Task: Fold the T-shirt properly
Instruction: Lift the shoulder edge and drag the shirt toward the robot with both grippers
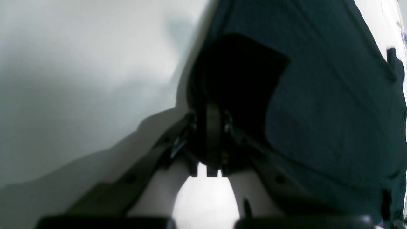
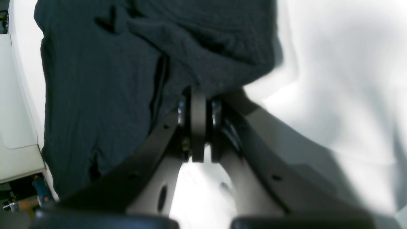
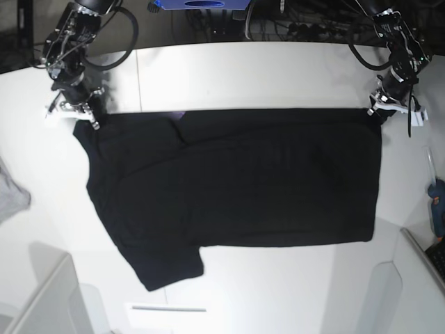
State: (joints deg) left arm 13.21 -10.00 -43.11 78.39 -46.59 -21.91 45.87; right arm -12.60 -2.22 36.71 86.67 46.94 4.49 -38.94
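The black T-shirt (image 3: 236,188) lies spread on the white table (image 3: 250,76), with one sleeve (image 3: 167,268) pointing toward the near edge. A sliver of purple print shows at a fold near its far edge. My left gripper (image 3: 379,110) is at the shirt's far right corner, and in the left wrist view its fingers (image 1: 213,127) are shut on dark cloth of the T-shirt (image 1: 334,111). My right gripper (image 3: 82,115) is at the far left corner. There its fingers (image 2: 198,105) are shut on the bunched edge of the T-shirt (image 2: 105,95).
A small light grey cloth (image 3: 10,198) lies at the left edge. A blue-handled tool (image 3: 437,198) sits at the right edge. White bins stand at the near left (image 3: 42,299) and near right (image 3: 410,278). Cables run behind the table.
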